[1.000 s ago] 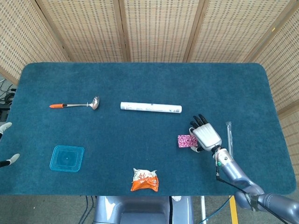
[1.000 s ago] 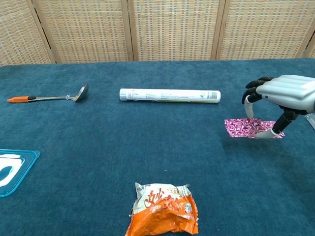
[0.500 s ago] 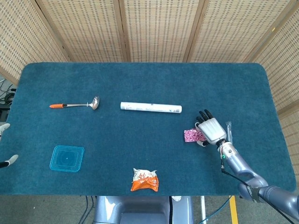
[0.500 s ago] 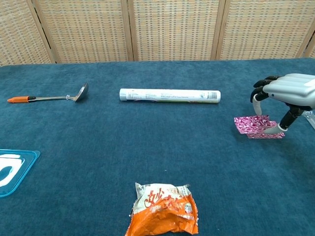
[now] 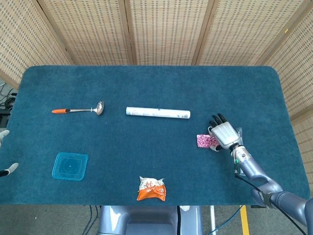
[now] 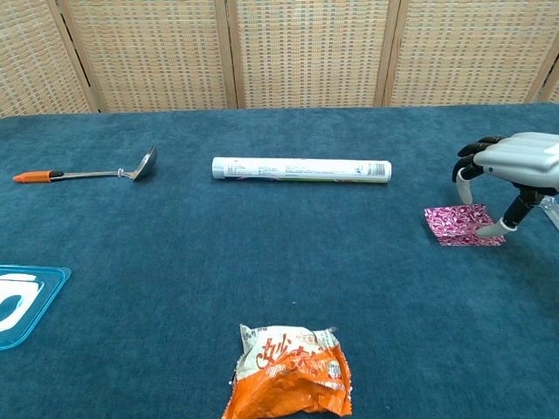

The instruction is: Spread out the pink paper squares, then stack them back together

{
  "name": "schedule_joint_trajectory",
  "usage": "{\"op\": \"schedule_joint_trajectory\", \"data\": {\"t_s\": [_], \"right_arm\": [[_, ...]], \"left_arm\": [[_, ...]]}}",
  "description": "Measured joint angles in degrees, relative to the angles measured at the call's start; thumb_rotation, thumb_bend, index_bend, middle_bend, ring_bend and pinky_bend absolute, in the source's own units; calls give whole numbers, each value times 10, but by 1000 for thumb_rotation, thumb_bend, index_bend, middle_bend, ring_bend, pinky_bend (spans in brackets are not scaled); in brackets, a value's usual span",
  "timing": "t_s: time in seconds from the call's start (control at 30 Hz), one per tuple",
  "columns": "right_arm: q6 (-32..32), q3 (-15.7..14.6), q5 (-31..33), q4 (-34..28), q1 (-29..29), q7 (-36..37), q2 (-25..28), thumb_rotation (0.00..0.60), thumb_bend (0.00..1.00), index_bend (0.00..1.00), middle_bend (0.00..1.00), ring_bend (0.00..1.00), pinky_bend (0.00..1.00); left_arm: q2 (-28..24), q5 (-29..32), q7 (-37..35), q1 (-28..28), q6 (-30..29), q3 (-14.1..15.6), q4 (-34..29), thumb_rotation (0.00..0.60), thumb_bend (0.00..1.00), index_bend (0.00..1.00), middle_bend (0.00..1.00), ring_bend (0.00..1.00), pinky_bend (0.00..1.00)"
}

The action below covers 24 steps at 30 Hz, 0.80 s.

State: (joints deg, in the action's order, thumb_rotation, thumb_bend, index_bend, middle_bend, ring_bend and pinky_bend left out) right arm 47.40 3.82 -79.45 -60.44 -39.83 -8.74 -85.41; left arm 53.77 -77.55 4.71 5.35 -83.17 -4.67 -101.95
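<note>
On the tabletop [image 6: 262, 262], right side: pink squares [image 6: 460, 223] lie in a near-aligned pile, magenta w/ white swirl print, lower sheet's edge peeking out at the front. Right hand [image 6: 517, 161] arches over the pile, palm down; fingers [image 6: 464, 171] curled downward and set apart, dark tips above the pile's far edge, thumb tip pressing on its right front corner. Whether a sheet is actually pinched cannot be told. In head view the same hand [image 5: 224, 135] covers the pile's right part, w/ pink paper [image 5: 203, 141] showing at its left. Left hand [image 5: 6, 152]: only pale fingertips at the left frame edge, apart, holding nothing visible.

Other items: white tube [image 6: 301, 169] centre-rear, well left of the pile; ladle [image 6: 87, 171] w/ orange handle far left; blue lid [image 6: 24, 297] left-front; orange snack bag [image 6: 290, 371] at centre-front.
</note>
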Motion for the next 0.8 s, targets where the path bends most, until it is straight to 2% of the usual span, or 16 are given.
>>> {"op": "schedule_joint_trajectory", "data": {"t_s": [0.33,0.5,0.63,0.8], "right_arm": [[-2,-6,-13,38,-3,35,-8,600,156,317,176,0,0],[0,-6,-15,44,-3,41,-8,600,156,294,164,0,0],[11,-3,-15,33,1,45,2,600,156,291,163,0,0],[35,9,-2,-13,13,49,28,600,156,291,177,0,0]], "left_arm": [[1,1,10,0,-2,-1,-7,596,110,148,0,0,0],[1,1,14,0,-2,-1,-10,596,110,148,0,0,0],[2,1,16,0,-3,-2,-11,596,110,148,0,0,0],[7,1,22,2,-3,-3,-10,595,114,148,0,0,0]]}}
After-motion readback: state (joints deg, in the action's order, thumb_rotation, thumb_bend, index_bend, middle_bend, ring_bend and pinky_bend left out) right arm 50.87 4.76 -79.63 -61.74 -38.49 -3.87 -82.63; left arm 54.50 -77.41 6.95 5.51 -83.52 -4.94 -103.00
